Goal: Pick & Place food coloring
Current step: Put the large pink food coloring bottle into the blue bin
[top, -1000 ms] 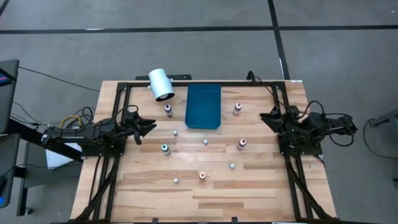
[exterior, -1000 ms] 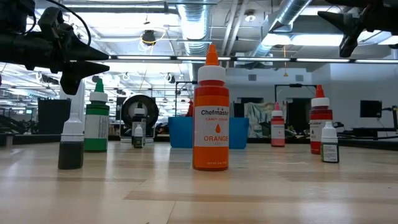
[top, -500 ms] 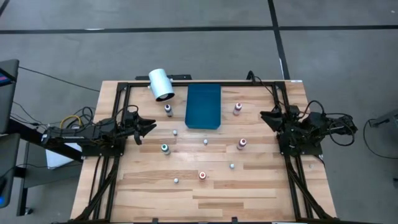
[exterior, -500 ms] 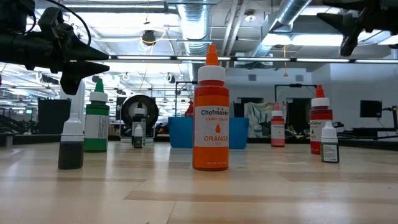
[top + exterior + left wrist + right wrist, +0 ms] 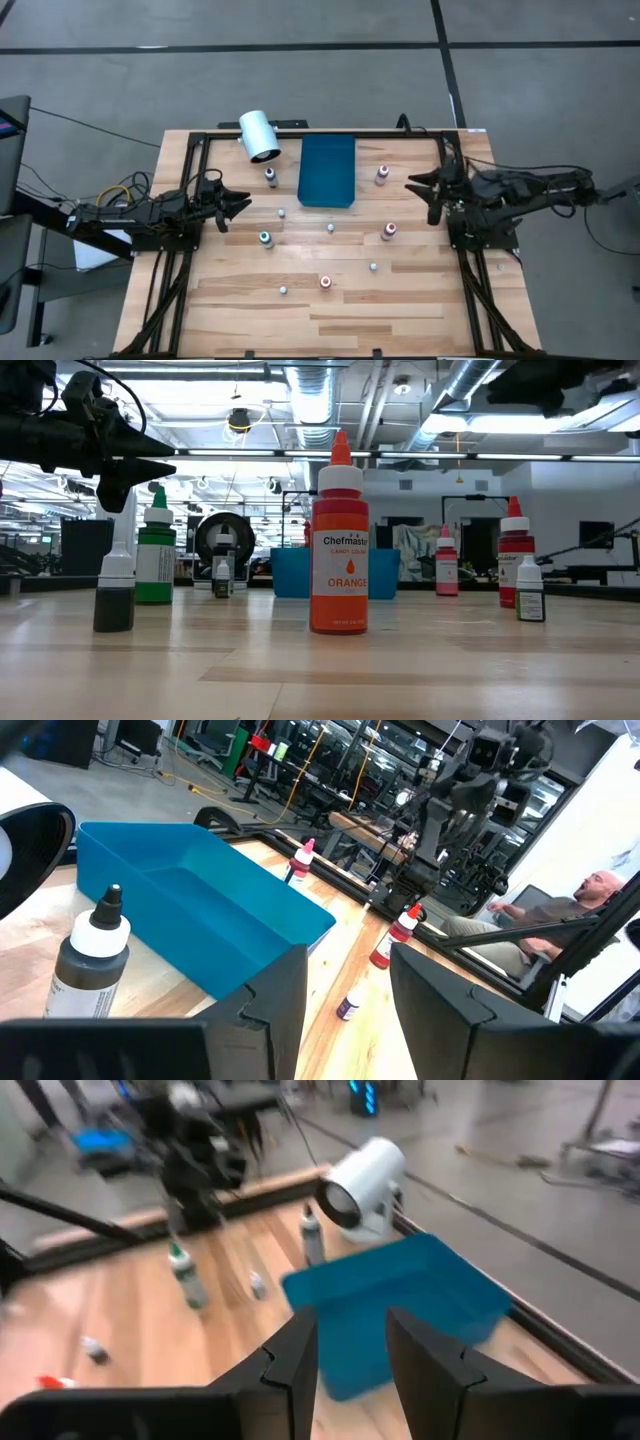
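Note:
The food coloring bottles stand upright on their bases across the wooden table: a dark-topped one (image 5: 270, 176), a pink one (image 5: 382, 175), a green one (image 5: 265, 238), a red one (image 5: 389, 232), an orange one (image 5: 326, 282) and several smaller whitish ones such as (image 5: 331, 228). My left gripper (image 5: 243, 204) hovers at the table's left side, open, with nothing between its fingers (image 5: 348, 965). My right gripper (image 5: 414, 185) hangs above the table's right side near the pink bottle, also open and empty (image 5: 352, 1330).
A flat blue tray (image 5: 328, 170) lies at the far middle of the table. A large white cylinder (image 5: 259, 135) lies on its side at the far left. Black frame rails (image 5: 180, 290) run along both table sides. A person sits beyond the table (image 5: 590, 895).
My right gripper has reached in from the table's right edge toward the middle, tipping from level to slanting downward and rolling about its own line. In the low view it has come slightly down at the top of the picture. No bottle has moved.

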Robot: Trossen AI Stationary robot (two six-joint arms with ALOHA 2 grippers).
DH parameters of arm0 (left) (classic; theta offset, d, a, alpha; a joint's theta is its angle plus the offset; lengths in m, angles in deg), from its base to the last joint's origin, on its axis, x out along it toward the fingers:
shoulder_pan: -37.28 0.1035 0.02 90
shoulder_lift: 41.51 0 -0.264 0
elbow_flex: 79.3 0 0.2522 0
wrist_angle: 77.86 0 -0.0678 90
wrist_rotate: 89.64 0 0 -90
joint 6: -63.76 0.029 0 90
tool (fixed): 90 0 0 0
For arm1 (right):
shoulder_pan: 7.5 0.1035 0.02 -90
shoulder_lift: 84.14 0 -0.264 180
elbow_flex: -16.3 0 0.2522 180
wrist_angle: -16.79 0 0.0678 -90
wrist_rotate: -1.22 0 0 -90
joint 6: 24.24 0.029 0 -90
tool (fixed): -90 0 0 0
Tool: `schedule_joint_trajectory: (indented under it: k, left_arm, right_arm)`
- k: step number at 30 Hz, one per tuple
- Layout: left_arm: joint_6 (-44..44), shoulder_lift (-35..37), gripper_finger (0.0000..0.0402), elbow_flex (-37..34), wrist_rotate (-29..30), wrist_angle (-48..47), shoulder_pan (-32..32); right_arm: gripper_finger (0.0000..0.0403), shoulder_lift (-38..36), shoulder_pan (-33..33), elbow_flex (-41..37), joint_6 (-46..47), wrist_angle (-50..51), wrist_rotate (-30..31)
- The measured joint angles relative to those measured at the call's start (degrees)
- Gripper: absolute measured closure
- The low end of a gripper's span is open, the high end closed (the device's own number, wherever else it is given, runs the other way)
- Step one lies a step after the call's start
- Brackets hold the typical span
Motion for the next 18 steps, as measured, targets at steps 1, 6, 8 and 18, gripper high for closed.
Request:
schedule_joint_trajectory:
  k: [1, 6, 8, 18]
  left_arm:
    - [0.0, 0.01, 0.0265, 0.0, 0.0, 0.0, 0.0]
    - [0.0, 0.0, 0.0265, 0.0, 0.0, 0.0, 0.0]
    - [0.0, 0.0, 0.0265, 0.0, 0.0, 0.0, -0.01]
    - [0.0, -0.01, 0.0265, 0.0, 0.15, 0.0, -0.01]
  right_arm:
    - [0.0294, 1.78, -0.7, 1.64, 0.0, 1.45, -0.05]
    - [0.0294, 9.35, -4.2, 8.87, -0.1, 8.51, -0.66]
    - [0.0294, 12.27, -5.64, 11.02, -0.38, 11.11, -1.39]
    - [0.0281, 23.93, -14.07, 17.29, -0.46, 18.67, -9.98]
